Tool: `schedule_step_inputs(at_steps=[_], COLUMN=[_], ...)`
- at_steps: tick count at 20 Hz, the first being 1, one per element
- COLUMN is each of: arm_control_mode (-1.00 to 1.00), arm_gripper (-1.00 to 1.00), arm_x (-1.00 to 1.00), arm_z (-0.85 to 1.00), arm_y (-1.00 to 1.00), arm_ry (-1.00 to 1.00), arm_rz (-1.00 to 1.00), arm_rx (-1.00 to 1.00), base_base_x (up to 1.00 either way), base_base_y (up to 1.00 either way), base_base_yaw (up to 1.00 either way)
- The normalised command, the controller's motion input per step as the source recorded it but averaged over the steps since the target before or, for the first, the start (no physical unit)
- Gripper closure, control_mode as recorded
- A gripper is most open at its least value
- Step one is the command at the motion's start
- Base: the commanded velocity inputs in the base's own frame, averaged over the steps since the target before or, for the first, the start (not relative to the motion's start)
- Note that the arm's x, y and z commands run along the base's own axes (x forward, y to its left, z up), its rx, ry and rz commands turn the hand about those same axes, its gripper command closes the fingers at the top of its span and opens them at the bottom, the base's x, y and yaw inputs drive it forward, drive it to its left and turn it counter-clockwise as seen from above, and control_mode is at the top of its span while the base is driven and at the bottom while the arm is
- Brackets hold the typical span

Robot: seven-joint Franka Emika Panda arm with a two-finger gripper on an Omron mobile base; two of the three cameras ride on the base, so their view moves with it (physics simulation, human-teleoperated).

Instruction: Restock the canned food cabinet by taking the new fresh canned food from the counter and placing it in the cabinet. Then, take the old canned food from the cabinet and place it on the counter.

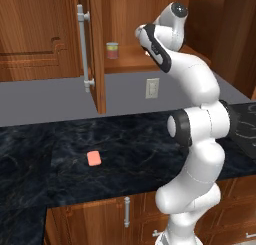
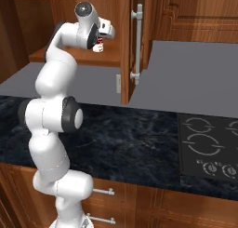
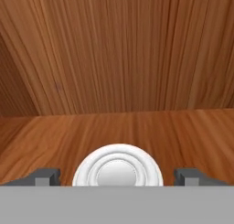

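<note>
The dark red and white can point(image 2: 97, 48) stands on the shelf of the open wooden cabinet point(image 2: 79, 57). In the hand view its silver top point(image 3: 118, 168) lies between my two fingertips point(image 3: 45, 176), with a gap on each side. My gripper point(image 3: 117, 176) is open around the can, deep inside the cabinet. The pale yellowish-green and red can point(image 1: 112, 50) stands further left on the same shelf point(image 1: 125, 64), apart from my hand. The black counter point(image 1: 60, 149) runs below.
The cabinet door point(image 1: 95, 49) hangs open with its long silver handle point(image 1: 85, 49) towards the room. A small pink block point(image 1: 94, 158) lies on the counter. A wall outlet point(image 1: 152, 88) sits under the cabinet, and a cooktop point(image 2: 209, 148) is at the right.
</note>
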Motion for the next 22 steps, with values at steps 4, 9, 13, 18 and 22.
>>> schedule_step_inputs(at_steps=[4, 9, 13, 18, 22], arm_control_mode=[-1.0, -1.0, -1.0, -1.0, -1.0], arm_gripper=[-1.0, -1.0, -1.0, -1.0, -1.0], arm_x=[-0.23, -0.97, -1.0, -1.0, -0.86], arm_z=[0.26, 0.46, 0.43, 0.03, 0.0], arm_y=[0.0, -0.04, 0.0, 0.07, 0.45], arm_ry=[-0.08, -0.34, -0.25, -0.03, 0.05], arm_rz=[0.0, 0.05, 0.07, 0.13, 0.18], arm_rx=[0.02, 0.08, 0.01, -0.03, -0.12], base_base_x=[0.0, 0.0, 0.0, 0.0, 0.0], base_base_y=[0.0, 0.0, 0.0, 0.0, 0.0], base_base_yaw=[0.0, 0.0, 0.0, 0.0, 0.0])
